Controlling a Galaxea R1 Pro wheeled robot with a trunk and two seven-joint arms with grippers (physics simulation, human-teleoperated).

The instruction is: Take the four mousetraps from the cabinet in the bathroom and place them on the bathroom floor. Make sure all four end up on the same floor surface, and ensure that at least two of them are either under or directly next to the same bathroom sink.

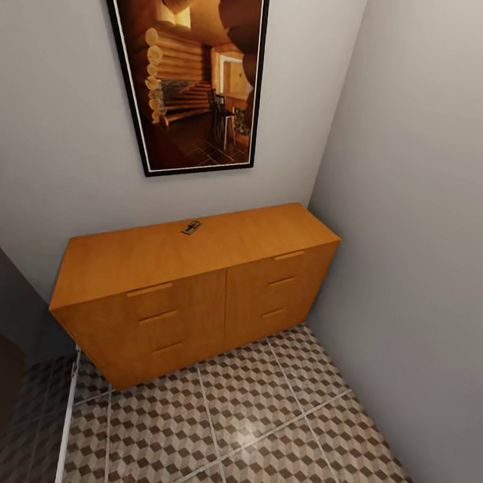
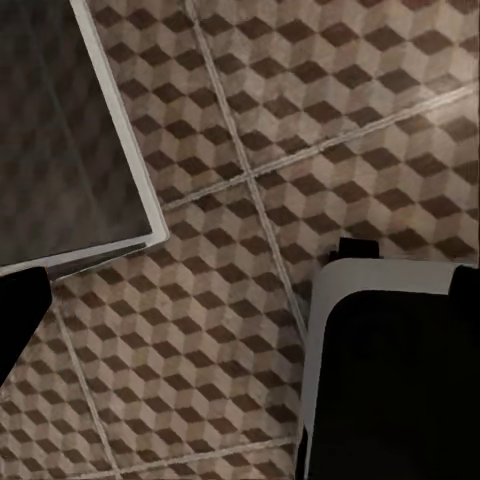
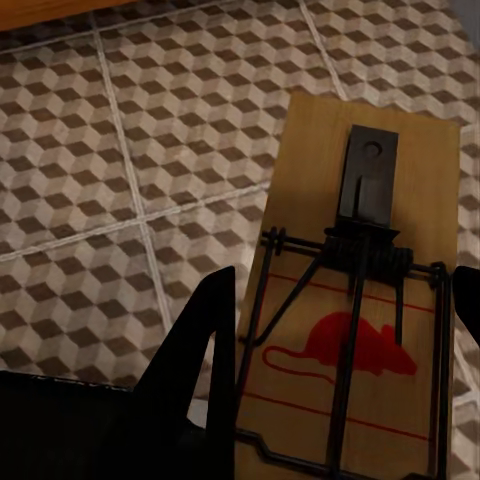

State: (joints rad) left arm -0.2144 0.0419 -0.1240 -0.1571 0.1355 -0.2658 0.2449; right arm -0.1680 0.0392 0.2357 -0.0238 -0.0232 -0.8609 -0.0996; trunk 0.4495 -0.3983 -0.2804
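Our right gripper [image 3: 345, 400] clasps a flat brown wooden mousetrap [image 3: 360, 300] above the cube-patterned tiled floor [image 3: 150, 150], while we cannot tell our left fingers' spread.

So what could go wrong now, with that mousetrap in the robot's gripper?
1. The trap sits between the right gripper's fingers above the tiled floor. If the hold is loose, it might slip and drop wherever the arm happens to be.
2. Another trap lies on the cabinet top near the back wall. It is small and flat, so it may be hard to pinch and could get pushed away.
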